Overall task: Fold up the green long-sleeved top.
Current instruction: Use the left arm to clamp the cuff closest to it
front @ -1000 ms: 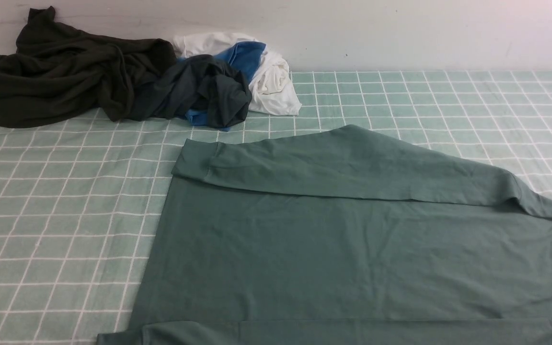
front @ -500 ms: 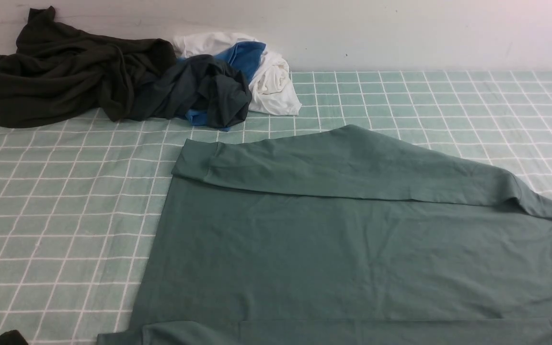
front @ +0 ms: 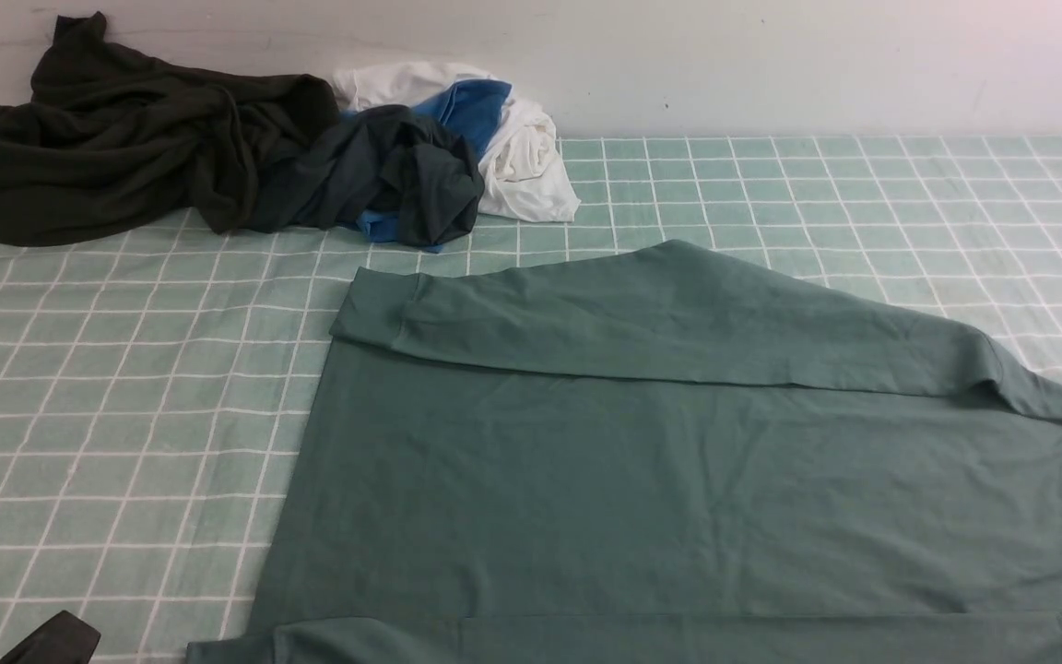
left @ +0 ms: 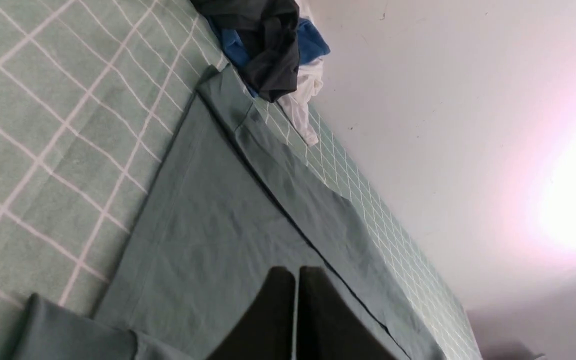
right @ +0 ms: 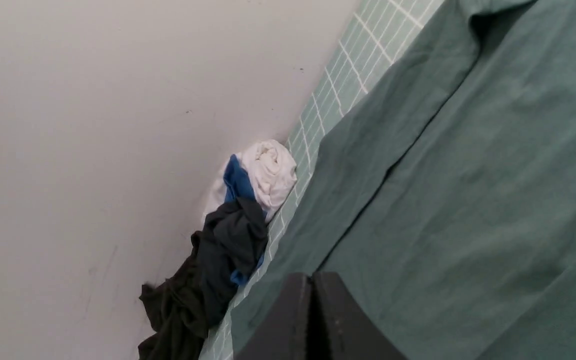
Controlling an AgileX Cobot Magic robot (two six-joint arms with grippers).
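Fabric of green long-sleeved top runs off front view's edges.

Left gripper: jaws pressed together, holding nothing; only its dark tip shows at the lower left corner of the front view. Right gripper: jaws likewise together, empty.

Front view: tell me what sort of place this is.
Likely a clothes-folding workbench against a bare white wall: a pale-green checked cloth covers it, the green long-sleeved top lies spread out, and crumpled garments are heaped far left.
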